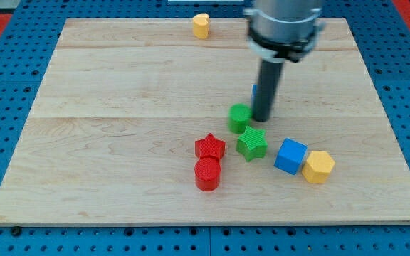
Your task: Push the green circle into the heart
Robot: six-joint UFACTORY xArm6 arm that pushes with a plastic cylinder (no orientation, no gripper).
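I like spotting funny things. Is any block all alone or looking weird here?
Yes. One yellow block sits alone near the board's top edge, far from the others clustered lower down. A sliver of something blue peeks out behind my tip's rod; I can't tell what. My tip is just right of the green circle.

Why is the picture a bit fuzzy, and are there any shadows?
In the camera view, lighting is soft and even: the blocks cast only faint shadows on the wooden board, with no strong glare. Edges look slightly soft all over, as on the red star and green star. The arm's top is cut off; my tip sits just right of the green circle.
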